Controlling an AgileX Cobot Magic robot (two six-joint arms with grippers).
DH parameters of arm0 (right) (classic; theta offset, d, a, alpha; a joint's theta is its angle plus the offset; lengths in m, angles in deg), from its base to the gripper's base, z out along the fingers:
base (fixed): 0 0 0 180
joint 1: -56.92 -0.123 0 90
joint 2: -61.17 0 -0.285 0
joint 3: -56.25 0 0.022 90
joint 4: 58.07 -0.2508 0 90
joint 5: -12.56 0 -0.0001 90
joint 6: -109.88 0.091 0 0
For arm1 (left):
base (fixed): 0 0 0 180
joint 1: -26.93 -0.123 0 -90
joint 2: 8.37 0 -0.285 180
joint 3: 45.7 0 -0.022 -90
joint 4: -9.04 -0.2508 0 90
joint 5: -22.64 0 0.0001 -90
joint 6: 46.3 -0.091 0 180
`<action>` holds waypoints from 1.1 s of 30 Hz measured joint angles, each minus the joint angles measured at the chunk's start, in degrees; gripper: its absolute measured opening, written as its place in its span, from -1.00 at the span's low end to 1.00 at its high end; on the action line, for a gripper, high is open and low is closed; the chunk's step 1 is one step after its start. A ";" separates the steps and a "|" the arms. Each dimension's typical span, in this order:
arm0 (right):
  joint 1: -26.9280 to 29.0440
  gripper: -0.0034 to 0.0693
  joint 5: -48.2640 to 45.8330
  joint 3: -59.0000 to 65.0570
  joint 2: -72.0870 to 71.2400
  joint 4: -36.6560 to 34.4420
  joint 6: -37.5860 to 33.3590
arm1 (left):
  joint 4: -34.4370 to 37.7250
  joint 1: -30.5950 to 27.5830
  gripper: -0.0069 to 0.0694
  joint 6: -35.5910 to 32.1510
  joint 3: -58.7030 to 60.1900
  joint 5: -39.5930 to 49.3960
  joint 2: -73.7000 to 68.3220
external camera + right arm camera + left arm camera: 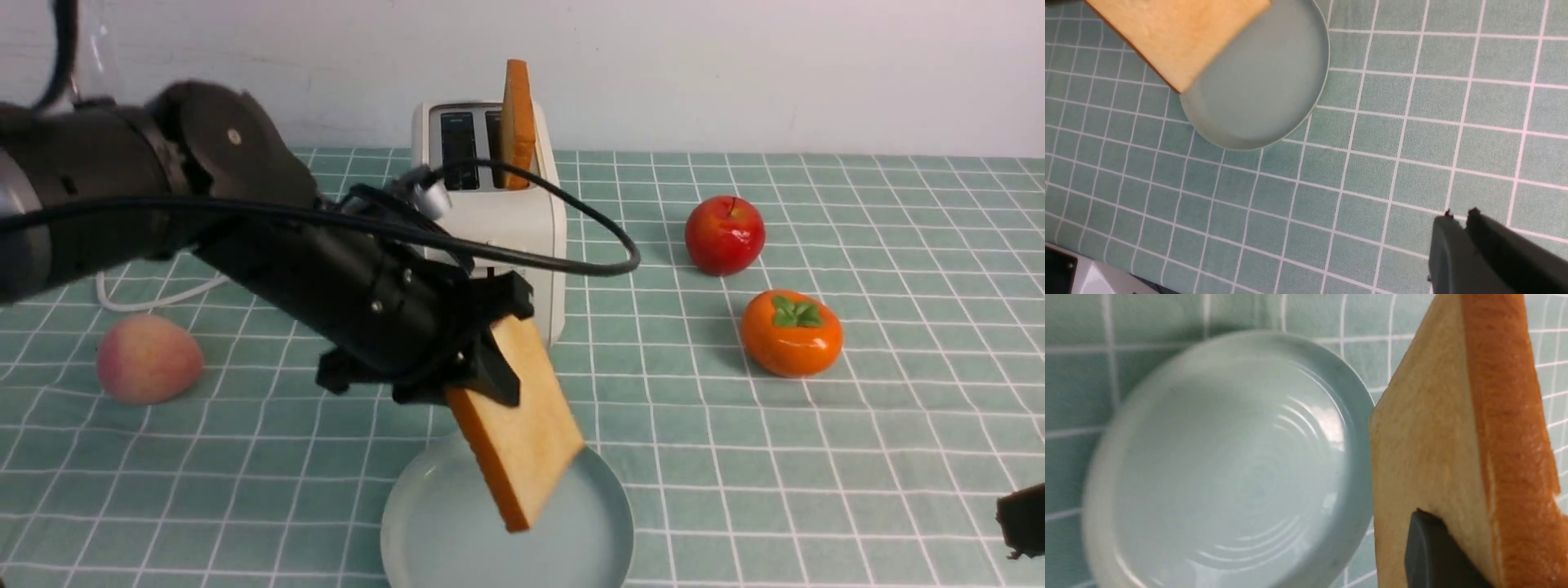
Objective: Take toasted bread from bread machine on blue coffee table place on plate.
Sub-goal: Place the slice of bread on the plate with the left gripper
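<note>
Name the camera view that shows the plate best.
Left wrist view: the plate fills the picture, nearly whole, slightly blurred. Front and right wrist views have the held toast across it and the frame cropping it.

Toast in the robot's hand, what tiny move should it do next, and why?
Probably lower it a little. The left gripper holds the toast slice tilted, its lowest corner above the plate and apparently not touching it, so letting go now might tumble it.

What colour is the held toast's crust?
Orange-brown, on the pale golden toast slice; left wrist view.
</note>
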 joint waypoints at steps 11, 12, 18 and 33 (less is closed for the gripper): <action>0.00 -0.71 0.00 0.00 0.00 -1.03 0.00 | 3.59 -0.06 -0.34 -5.28 1.16 1.34 -10.12; 0.00 -0.71 0.00 0.00 0.00 -1.03 -0.07 | 2.73 -0.06 -0.22 -5.81 1.16 1.41 -10.30; 0.00 -0.70 0.00 0.00 0.00 -1.06 -0.25 | -5.20 -0.06 0.08 -4.95 1.16 3.48 -9.37; 0.00 -0.65 0.28 0.00 0.00 -2.13 -0.38 | -25.37 -0.06 -0.51 6.75 1.16 8.56 5.04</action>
